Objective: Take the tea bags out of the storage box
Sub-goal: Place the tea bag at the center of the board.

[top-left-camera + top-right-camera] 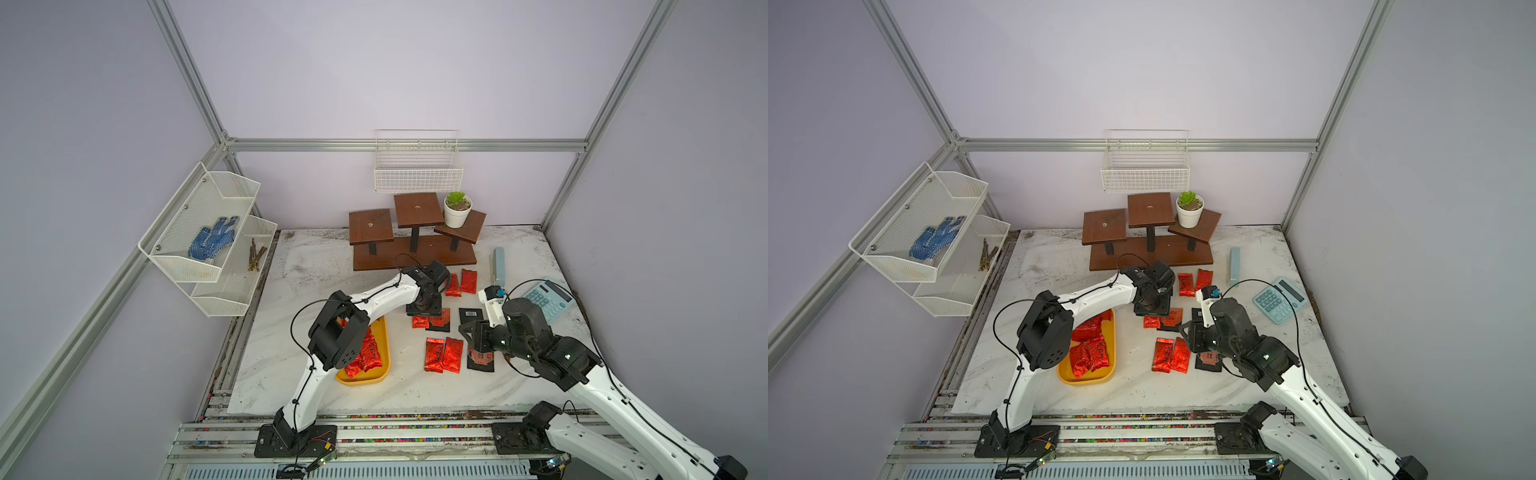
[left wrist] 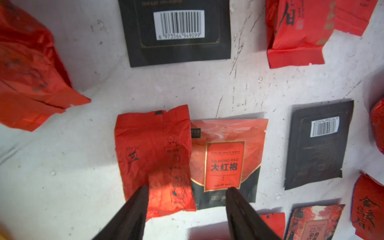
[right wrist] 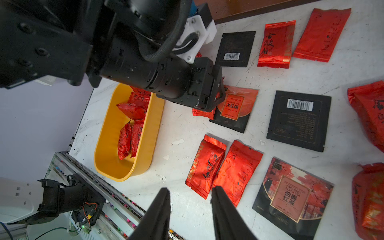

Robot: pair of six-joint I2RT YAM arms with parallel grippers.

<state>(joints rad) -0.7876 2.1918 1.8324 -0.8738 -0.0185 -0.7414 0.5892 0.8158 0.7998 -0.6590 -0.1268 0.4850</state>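
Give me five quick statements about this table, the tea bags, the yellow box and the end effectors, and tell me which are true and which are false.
1. The storage box holds red foil tea bags. True.
2. The left end effector is shut on a tea bag. False: its jaws stand apart above a red packet lying on the table.
3. The potted plant stands on the wooden stand. True.
4. The calculator lies in the storage box. False: it lies on the table.
5. The right end effector grips a tea bag. False: its jaws are apart with nothing between them.
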